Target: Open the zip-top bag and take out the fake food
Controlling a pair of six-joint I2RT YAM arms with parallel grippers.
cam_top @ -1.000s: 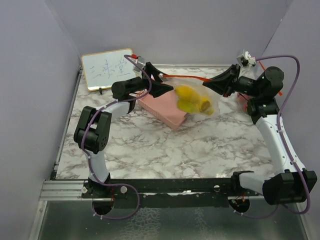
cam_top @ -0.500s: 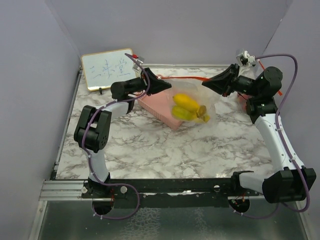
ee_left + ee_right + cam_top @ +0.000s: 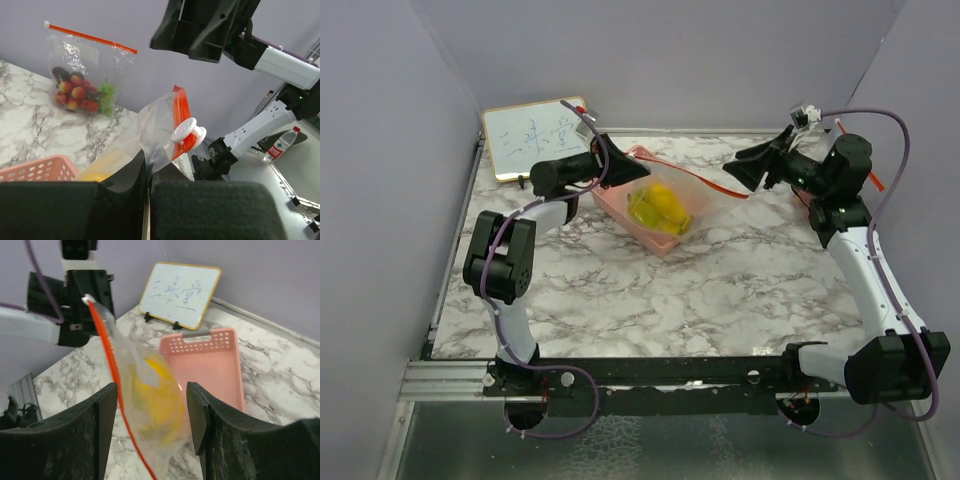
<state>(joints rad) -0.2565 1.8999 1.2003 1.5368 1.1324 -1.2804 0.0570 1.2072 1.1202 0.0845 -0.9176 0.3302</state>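
Note:
The clear zip-top bag (image 3: 703, 193) with an orange zip strip (image 3: 725, 187) hangs from my left gripper (image 3: 624, 164), which is shut on its corner. In the left wrist view the plastic (image 3: 157, 132) is pinched between the fingers, with a white slider (image 3: 188, 132) just above. Yellow fake food (image 3: 660, 203) sags inside the bag over the pink basket (image 3: 658, 240). My right gripper (image 3: 741, 172) stands open, apart from the bag's right end. In its own view the bag (image 3: 155, 405) hangs beyond the open gripper (image 3: 151, 390).
A small whiteboard (image 3: 533, 135) stands at the back left. A second zip-top bag (image 3: 80, 75) holding red, green and dark pieces leans against the right side wall, near the right arm (image 3: 855, 230). Purple walls close in three sides.
The left gripper has shut on the bag's corner. The right gripper has opened and let go, and the bag with the yellow pieces has dropped left over the basket.

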